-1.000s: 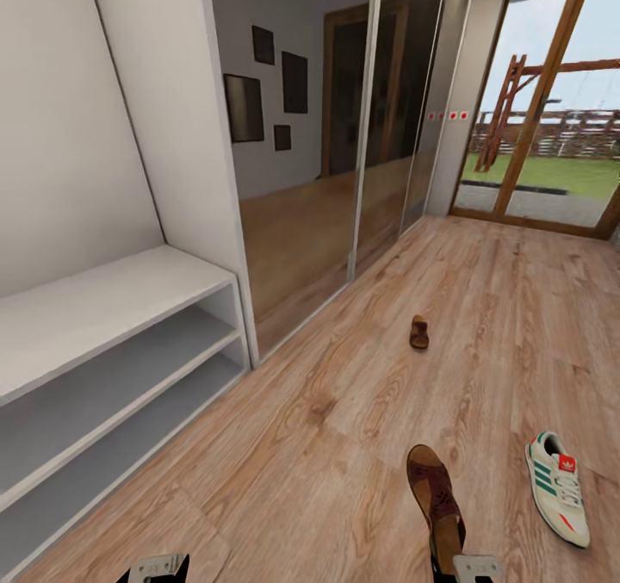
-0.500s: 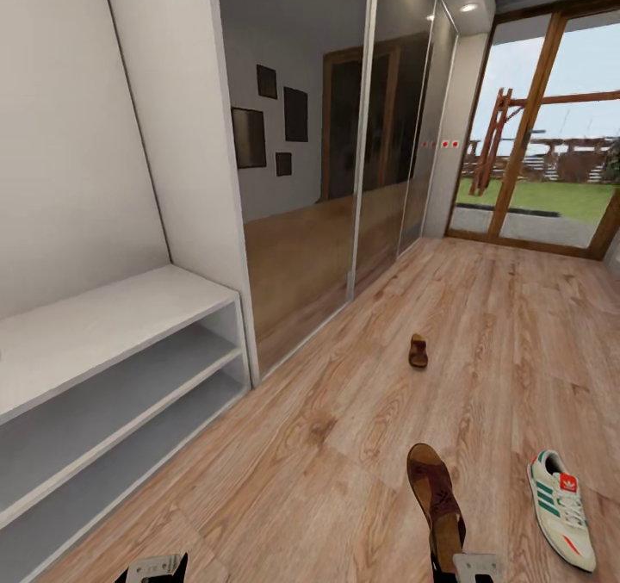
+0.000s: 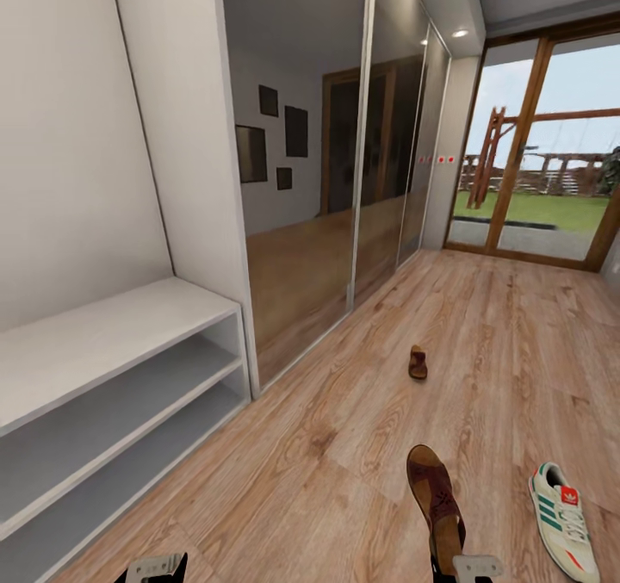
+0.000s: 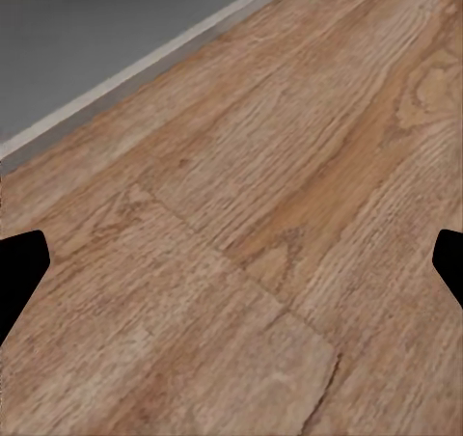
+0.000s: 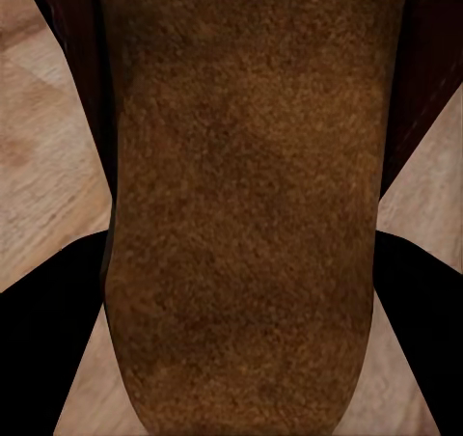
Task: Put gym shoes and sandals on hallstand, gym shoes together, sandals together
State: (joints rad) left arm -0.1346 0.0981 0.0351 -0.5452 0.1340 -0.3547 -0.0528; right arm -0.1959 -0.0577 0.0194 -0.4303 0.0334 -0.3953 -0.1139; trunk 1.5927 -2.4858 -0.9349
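Indoors, a wood-plank corridor floor [image 3: 344, 445] runs past a mirrored wardrobe [image 3: 344, 170] toward glass garden doors [image 3: 542, 161], with a pale-grey shoe rack [image 3: 112, 368] against the wall on the robot's left, its two tiers bare. One white sneaker [image 3: 564, 518] with green stripes lies on the floor to the right, its long axis running away from the robot, heel patch at the far end. A second brown sandal [image 3: 418, 362] lies farther down the corridor, well apart, long axis also pointing away.

Nearest, the right gripper [image 3: 461, 566] grips a brown sandal [image 3: 437, 501] by its near end, toe pointing forward down the corridor; the right wrist view shows its suede-like footbed between the dark fingers [image 5: 48, 340]. It looks light and fairly stiff, best gripped across the sole's edges. The left gripper [image 3: 153, 567] hangs spread wide over bare floor, carrying nothing.
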